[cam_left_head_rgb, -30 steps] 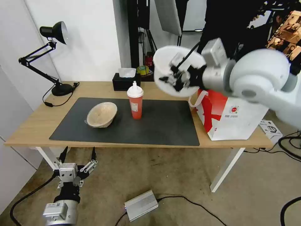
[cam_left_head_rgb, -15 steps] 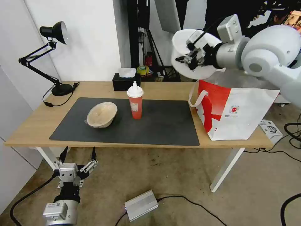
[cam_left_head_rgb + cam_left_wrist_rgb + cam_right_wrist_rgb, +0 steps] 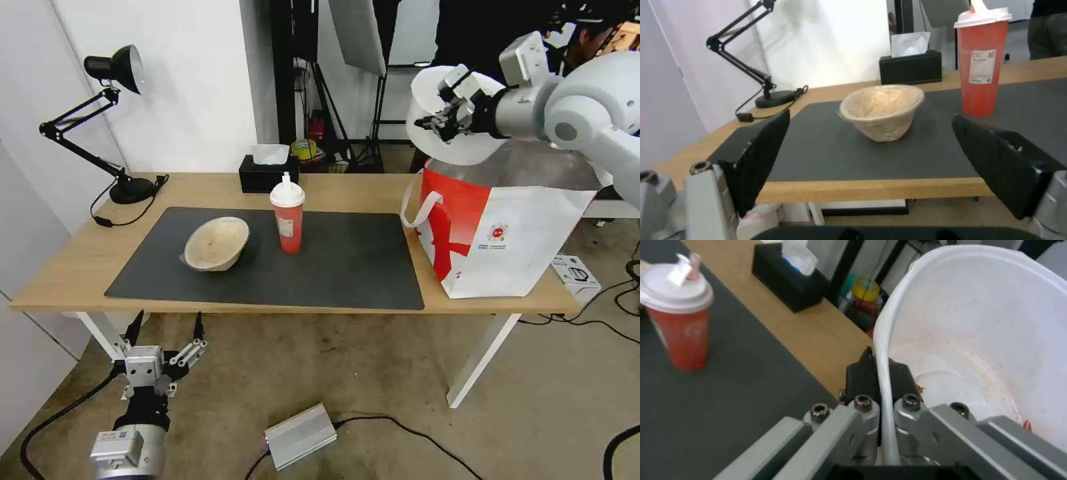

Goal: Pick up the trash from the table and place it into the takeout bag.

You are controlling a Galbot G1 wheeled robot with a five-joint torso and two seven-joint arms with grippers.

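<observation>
Head view shows our right gripper (image 3: 445, 119) raised at about one o'clock, holding the white round plastic bowl (image 3: 460, 143) just above the mouth of the takeout bag (image 3: 507, 233), which stands open on the right end of the surface (image 3: 60, 267). Our right wrist view makes the hold plain: the jaws are clamped on the bowl's thin rim (image 3: 884, 380), one finger inside the wall and one outside, which we judge is the only sound grip on so wide and deep a thing. The bowl is tipped on edge, its round axis lying near level and its open face turned toward the arm, so red scraps (image 3: 1026, 422) cling low inside; we judge this tilt suits sliding it edge-first into the bag. On the dark mat (image 3: 347, 267) the beige shallow bowl (image 3: 217, 243) rests at about ten o'clock, leaning with its mouth angled upward and toward us, and the red drink cup (image 3: 288, 217) stands upright at about eleven, its long axis vertical, near the black tissue box (image 3: 267, 175). Our left gripper (image 3: 165, 337) hangs low before the surface edge at seven o'clock, jaws spread wide and holding nothing, facing the beige bowl.
</observation>
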